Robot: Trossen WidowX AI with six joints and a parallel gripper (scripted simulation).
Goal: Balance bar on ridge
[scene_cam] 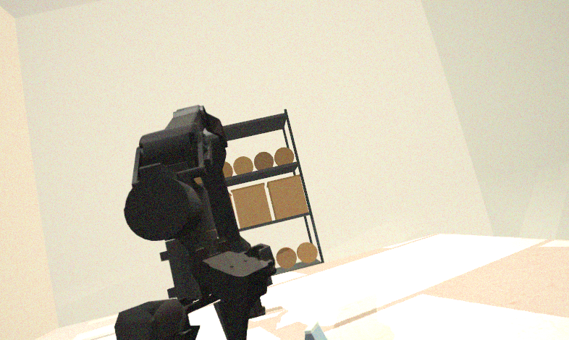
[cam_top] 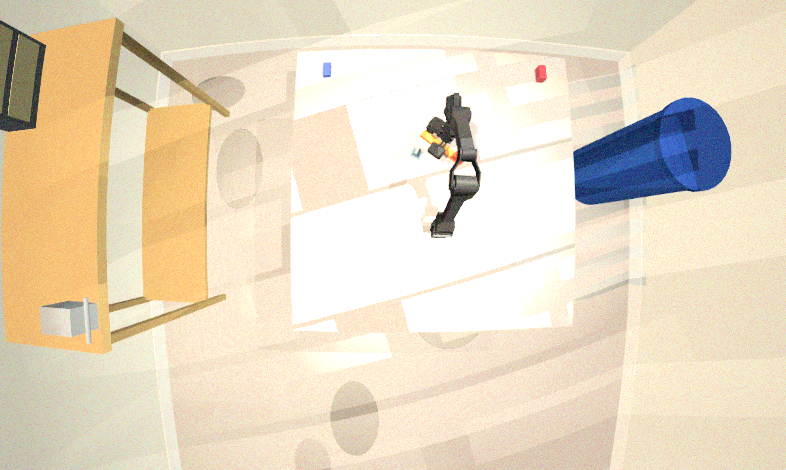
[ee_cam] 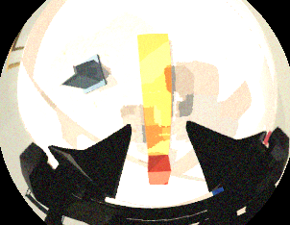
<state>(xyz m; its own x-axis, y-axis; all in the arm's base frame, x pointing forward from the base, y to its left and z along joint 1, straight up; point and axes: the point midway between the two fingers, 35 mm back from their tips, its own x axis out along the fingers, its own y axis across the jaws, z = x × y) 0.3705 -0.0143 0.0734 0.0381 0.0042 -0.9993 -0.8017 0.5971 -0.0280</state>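
Observation:
The bar [cam_top: 426,136] [ee_cam: 155,72] is yellow and orange with a red block at one end. It lies on the table beside the ridge, not on it. The ridge [cam_top: 416,152] [scene_cam: 315,333] [ee_cam: 92,73] is small, dark grey and pale blue, and stands to the left of the bar in the wrist view. My gripper [cam_top: 437,139] [ee_cam: 158,125] is open and empty. Its fingers stand on either side of the bar's line in the wrist view, toward the red end. Its exact height over the bar is hard to tell. Its fingertips are cut off in the exterior view.
A small blue block [cam_top: 326,70] and a small red block [cam_top: 540,73] lie near the table's far edge. A big blue cylinder [cam_top: 699,145] stands beyond the table's right side. A wooden bench [cam_top: 177,204] is at the left. Sunlight patches and shadows cross the table.

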